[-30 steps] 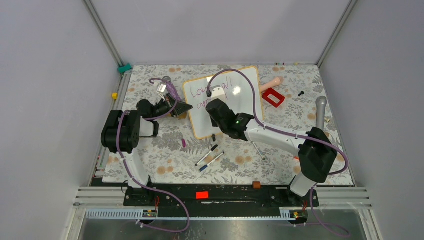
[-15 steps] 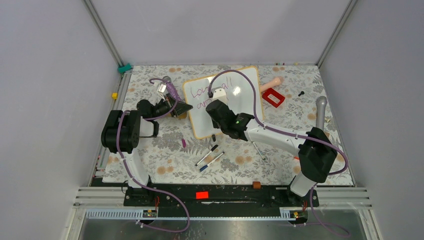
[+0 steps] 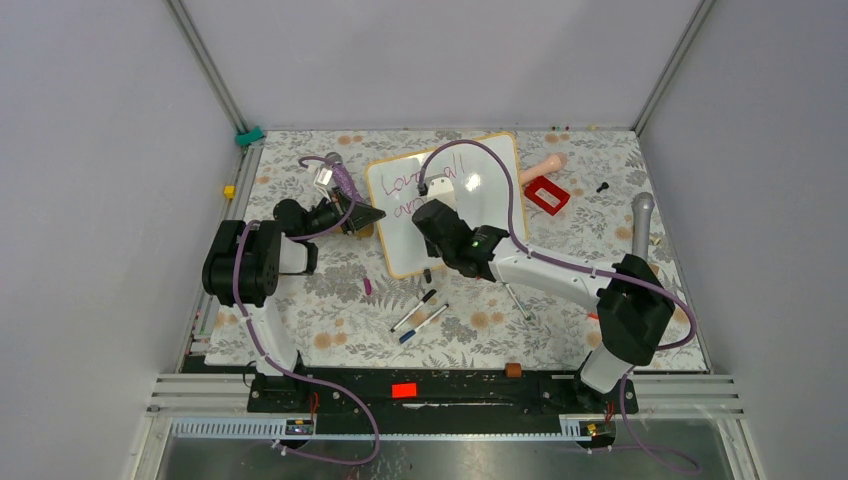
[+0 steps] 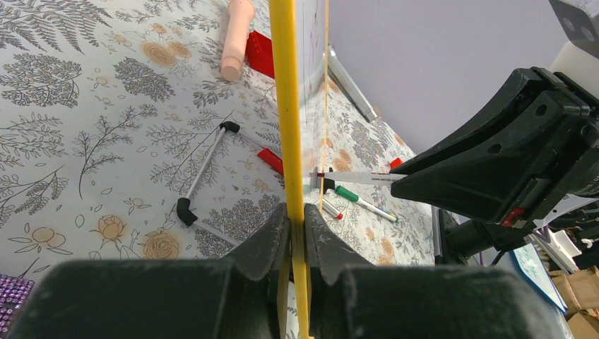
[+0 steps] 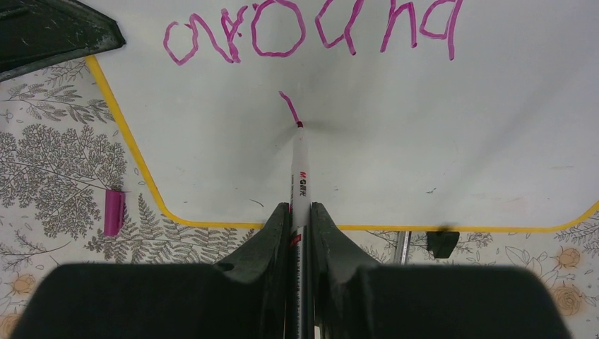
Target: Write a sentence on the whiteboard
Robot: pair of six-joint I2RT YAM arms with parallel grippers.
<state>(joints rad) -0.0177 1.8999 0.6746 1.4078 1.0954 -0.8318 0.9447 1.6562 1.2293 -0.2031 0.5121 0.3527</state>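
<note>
Two claws are engaged at the whiteboard (image 3: 400,245), which sits at an angle at the upper centre of the top view on the floral desk (image 3: 300,300). At the board's left edge the left claw (image 4: 297,215) is clamped on the yellow-orange frame, one finger on each face. A pink cap (image 3: 367,286) lies on the desk just beside the board's lower left corner. The sentence (image 3: 404,186), in purplish-pink cursive, occupies the board's upper part: "Love all" above and "around" below, the latter seen upright in the right wrist view. Beneath it is one short stroke (image 5: 288,106). The right claw (image 5: 300,212) is closed around a white marker (image 5: 301,176), its tip touching the end of that stroke. A red block (image 3: 547,195) lies near the board's right edge.
</note>
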